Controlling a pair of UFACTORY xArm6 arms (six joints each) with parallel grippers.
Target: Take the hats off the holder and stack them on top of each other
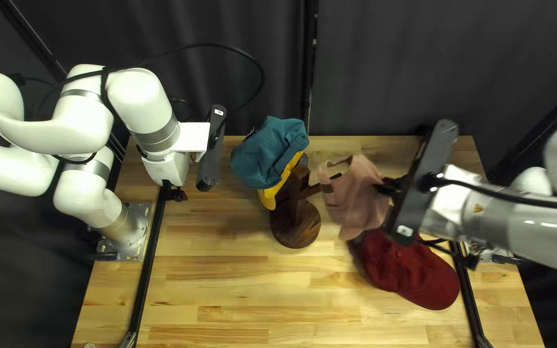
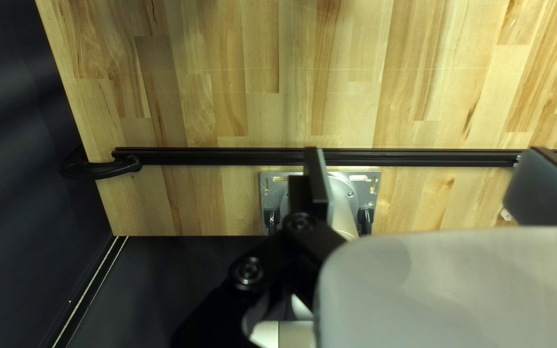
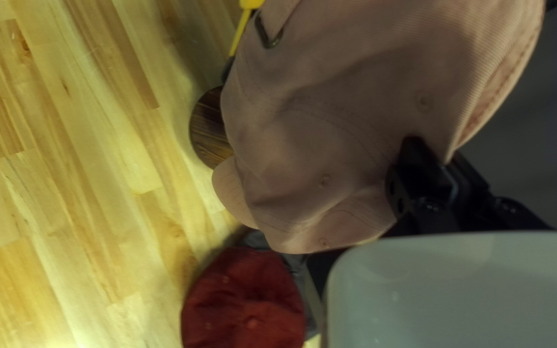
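Right now the pink hat [image 1: 356, 195] hangs off the table [image 1: 220, 290], just to the right of the wooden holder [image 1: 298, 220] in the top left view, with my right gripper [image 1: 384, 187] at its right-hand edge. In the right wrist view one black finger [image 3: 418, 183] presses on the outside of the hat's rim and the other is hidden behind the cloth, so the pincer is closed and gripping the pink hat. One peg of the holder points at the hat's left side; I cannot tell whether they touch.

Below the gripper the red hat [image 1: 409, 273] lies on top of a dark grey hat, and the pink hat's lower edge overlaps it in the top left view.

On the holder's far side the teal hat [image 1: 266, 152] sits over the yellow hat [image 1: 273, 191].

My left gripper [image 1: 176, 194] points down near its own base at the table's left edge, fingers spread wide, holding and touching nothing, well apart from every hat.
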